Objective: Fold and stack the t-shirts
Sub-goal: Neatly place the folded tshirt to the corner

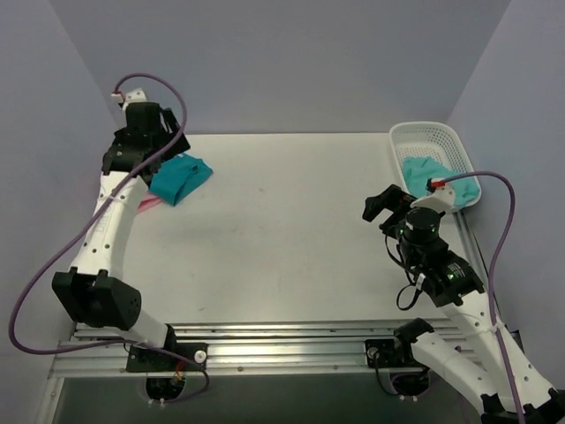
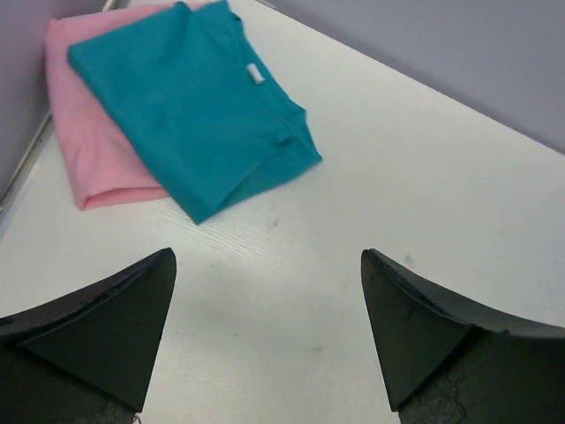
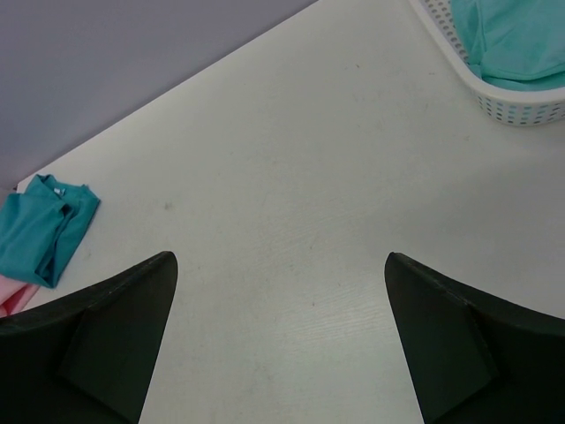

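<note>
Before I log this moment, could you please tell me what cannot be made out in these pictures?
- Pale pink cloth t-shirt: largely covered by the deep teal cloth t-shirt, left wrist view.
- Aqua-green cloth t-shirt in the white plastic lattice basket: cut off by the right wrist view's edge; its fold state unclear.

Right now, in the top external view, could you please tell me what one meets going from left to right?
The pink t-shirt → deep teal t-shirt lying on it → right gripper → aqua-green t-shirt in the white basket.
</note>
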